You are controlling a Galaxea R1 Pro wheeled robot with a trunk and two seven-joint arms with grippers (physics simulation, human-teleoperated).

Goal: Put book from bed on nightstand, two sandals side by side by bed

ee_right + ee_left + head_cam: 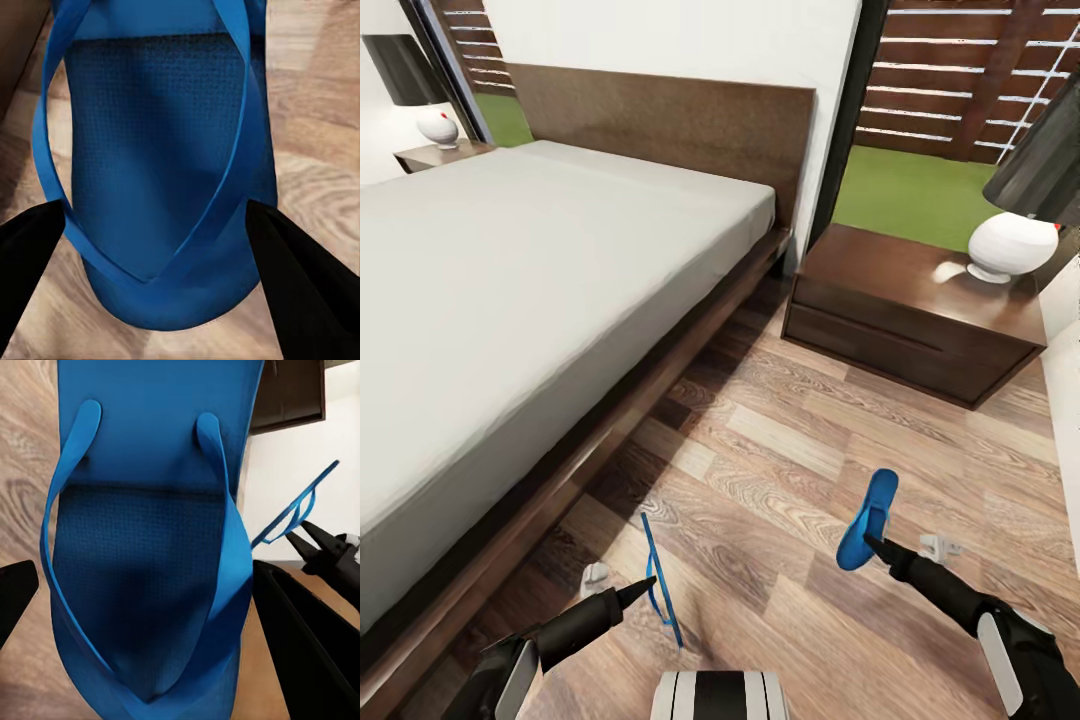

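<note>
- Hanging above the wood-plank floor (810, 440) beside the bed (510, 290), both sandals are in the air, one per gripper, so neither is set down yet.
- Left sandal (660, 580) shows edge-on, near the bed's side rail; the left gripper (648, 583) has its fingers closed on the toe end, the sole sitting between them in the left wrist view.
- Right sandal (868, 520) hangs further out over open floor, pinched at its lower end by the right gripper (870, 543), fingers closed against both edges of the sole.
- No book lies on the visible mattress, nor on the nightstand (920, 310), whose top carries a white lamp (1015, 245); whether that step is done I cannot tell.
- What is left, by my judgement: lowering both sandals side by side along the bed.
</note>
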